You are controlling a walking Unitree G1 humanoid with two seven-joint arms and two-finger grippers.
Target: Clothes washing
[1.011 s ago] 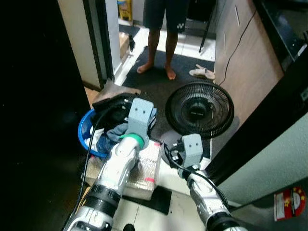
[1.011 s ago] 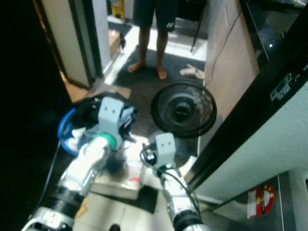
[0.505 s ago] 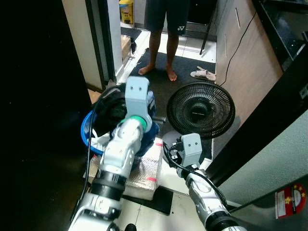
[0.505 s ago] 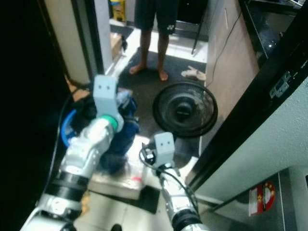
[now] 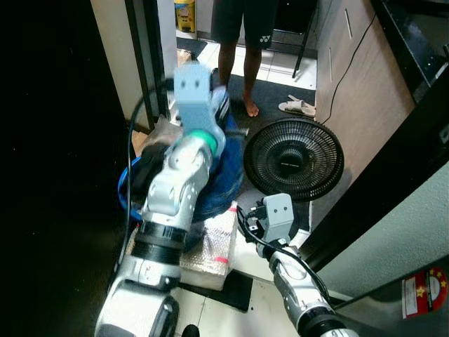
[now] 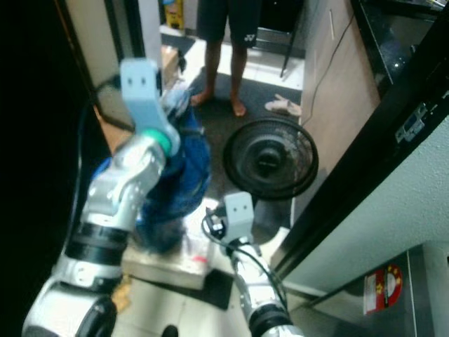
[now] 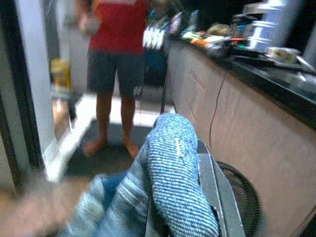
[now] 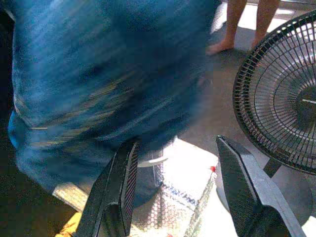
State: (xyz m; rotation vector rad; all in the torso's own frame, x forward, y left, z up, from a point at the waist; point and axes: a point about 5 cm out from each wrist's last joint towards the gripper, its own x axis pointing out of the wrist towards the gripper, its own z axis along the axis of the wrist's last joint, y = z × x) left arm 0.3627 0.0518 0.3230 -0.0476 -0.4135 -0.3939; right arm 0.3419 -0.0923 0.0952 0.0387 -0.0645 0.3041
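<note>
the left hand (image 7: 182,197) is clamping on the blue clothes (image 5: 214,175) and holding them high above the basket (image 5: 126,200), hanging straight down, while the right hand (image 8: 180,192) is waiting low beside them with its fingers apart.

You see the jeans (image 8: 98,89) smeared by motion blur, covering the blue basket (image 5: 126,200) and part of the box (image 5: 210,246). The person (image 5: 242,42) is cut off above the shorts.

jeans (image 5: 214,184) were blue denim cloth, fan (image 5: 292,159) grille matt black wire, box (image 5: 209,247) wrapped in glossy bubble wrap.
</note>
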